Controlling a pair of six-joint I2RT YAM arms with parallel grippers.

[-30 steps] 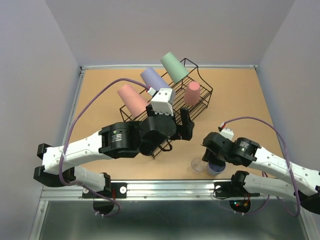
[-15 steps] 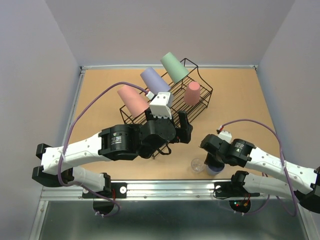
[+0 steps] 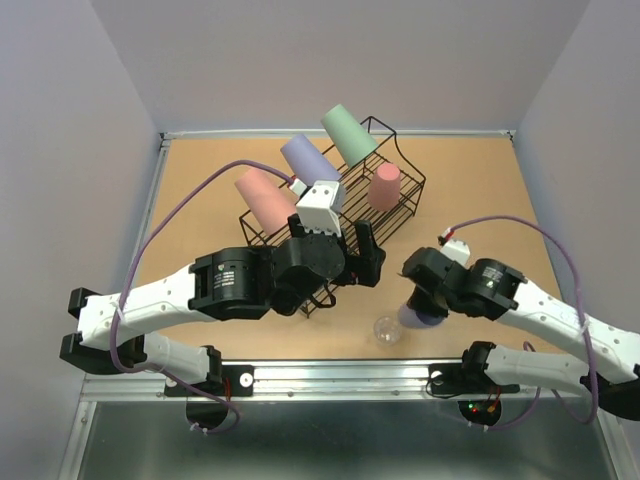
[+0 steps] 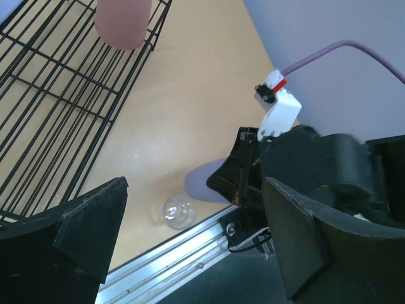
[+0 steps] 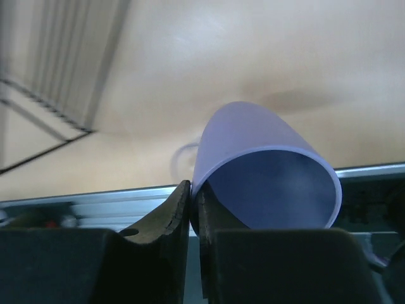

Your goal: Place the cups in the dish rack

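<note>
Lifting small lavender cup (image 3: 418,317) off desk (image 3: 480,190) and tipping it sideways, where a second ago sitting upright. Holding left jaws wide apart, gripping nothing, hovering over near end of dish rack (image 3: 400,200). Carrying, tilted in that rack, large pink cup (image 3: 265,198), large lavender cup (image 3: 310,160), green cup (image 3: 348,133) and small pink cup (image 3: 384,186). Leaving tiny clear cup (image 3: 387,328) standing on desk, just left of the lifted one. Pinching small lavender cup's rim between closed right jaws
</note>
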